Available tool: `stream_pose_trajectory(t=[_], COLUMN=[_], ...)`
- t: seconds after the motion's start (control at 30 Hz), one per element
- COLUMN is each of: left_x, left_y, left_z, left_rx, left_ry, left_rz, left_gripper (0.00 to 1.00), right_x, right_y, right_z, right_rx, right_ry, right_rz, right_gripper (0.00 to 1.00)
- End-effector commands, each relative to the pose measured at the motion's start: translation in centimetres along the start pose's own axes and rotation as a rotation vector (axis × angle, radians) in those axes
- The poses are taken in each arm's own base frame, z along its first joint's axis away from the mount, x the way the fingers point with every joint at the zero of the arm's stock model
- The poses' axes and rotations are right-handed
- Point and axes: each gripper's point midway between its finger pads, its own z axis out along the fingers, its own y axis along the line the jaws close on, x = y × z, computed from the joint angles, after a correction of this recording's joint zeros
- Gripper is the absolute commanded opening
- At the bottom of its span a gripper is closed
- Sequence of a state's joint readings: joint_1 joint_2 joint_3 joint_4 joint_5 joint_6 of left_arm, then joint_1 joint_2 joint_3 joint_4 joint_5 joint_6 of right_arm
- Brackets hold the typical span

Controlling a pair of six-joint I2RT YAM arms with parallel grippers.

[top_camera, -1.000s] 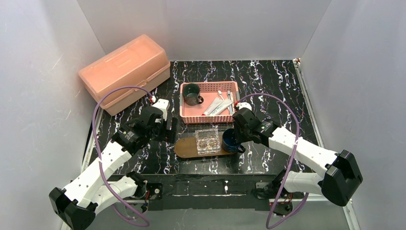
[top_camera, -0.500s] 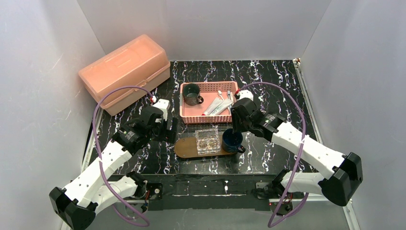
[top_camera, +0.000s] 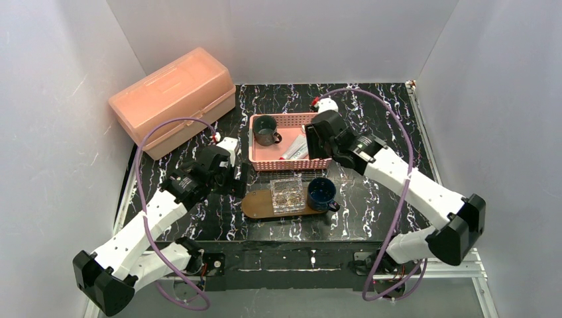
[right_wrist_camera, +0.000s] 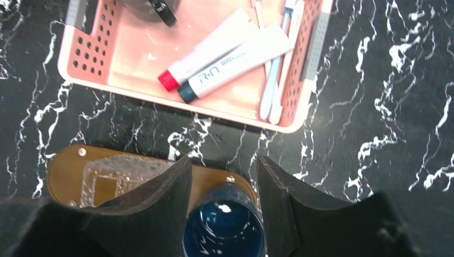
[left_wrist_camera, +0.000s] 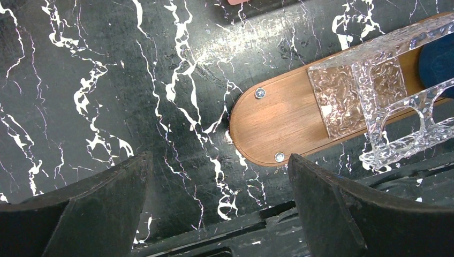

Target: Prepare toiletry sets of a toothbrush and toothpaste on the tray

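Observation:
The brown wooden tray [top_camera: 257,205] lies near the front with a clear square box [top_camera: 287,193] in its middle and a blue cup [top_camera: 322,193] on its right end. Two toothpaste tubes [right_wrist_camera: 231,54] and thin white toothbrushes [right_wrist_camera: 277,72] lie in the pink basket [right_wrist_camera: 85,51] behind the tray. My right gripper [right_wrist_camera: 224,160] hangs open above the gap between basket and tray [right_wrist_camera: 64,171], holding nothing; the blue cup [right_wrist_camera: 225,227] stands free below it. My left gripper [left_wrist_camera: 219,160] is wide open and empty over the dark tabletop, just left of the tray's [left_wrist_camera: 284,112] rounded end.
A dark mug [top_camera: 266,130] stands in the basket's left end. A large pink lidded box [top_camera: 173,99] sits at the back left. White walls close the black marbled table on three sides.
My right gripper has opened off the blue cup, left it standing on the tray's right end, and risen back towards the basket. The left arm has barely moved.

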State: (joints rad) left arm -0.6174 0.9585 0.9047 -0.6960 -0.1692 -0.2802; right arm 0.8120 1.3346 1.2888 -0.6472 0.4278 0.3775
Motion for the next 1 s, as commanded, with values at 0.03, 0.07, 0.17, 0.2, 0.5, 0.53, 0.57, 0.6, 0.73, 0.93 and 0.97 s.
stream_pose_trajectory(t=[0.03,0.07,0.17,0.2,0.5,0.53,0.57,0.6,0.73,0.93,0.97], left_x=[-0.6,-0.6,-0.7,-0.8,-4.4,-5.1,-5.6,-6.1,-7.8,-9.8,-10.1], left_y=[0.1,0.2,0.2,-0.1,-1.9,-2.1,-2.2,-2.4,-3.0,-4.3,-4.6], left_z=[-0.6,-0.6,-0.6,-0.6,-1.4,-1.4,-1.3,-1.2,0.1,2.1,2.4], left_rx=[-0.004,-0.007,-0.009,0.002,0.032,0.031,0.027,0.029,0.004,-0.004,-0.003], left_ry=[-0.023,-0.024,-0.023,-0.019,-0.019,-0.023,-0.021,-0.020,0.005,0.047,0.053], left_rz=[0.003,0.003,-0.007,-0.011,-0.093,-0.105,-0.118,-0.128,-0.155,-0.205,-0.217], left_gripper=[0.98,0.98,0.98,0.98,0.98,0.98,0.98,0.98,0.98,0.98,0.98], right_x=[-5.0,-5.4,-6.5,-6.7,-6.6,-6.5,-6.2,-6.1,-4.8,-3.9,-3.9], right_y=[2.8,3.2,4.3,4.6,5.5,5.3,5.1,4.9,3.7,1.7,1.4], right_z=[0.6,1.0,1.8,2.0,3.6,3.5,3.4,3.3,2.4,0.0,-0.6], right_rx=[-0.070,-0.076,-0.099,-0.106,-0.112,-0.108,-0.103,-0.100,-0.078,-0.049,-0.049], right_ry=[-0.089,-0.089,-0.099,-0.103,-0.090,-0.089,-0.086,-0.087,-0.084,-0.113,-0.124], right_rz=[-0.021,-0.023,-0.018,-0.016,0.000,0.002,0.006,0.010,0.022,0.056,0.062], right_gripper=[0.57,0.58,0.60,0.60,0.62,0.63,0.63,0.64,0.64,0.65,0.66])
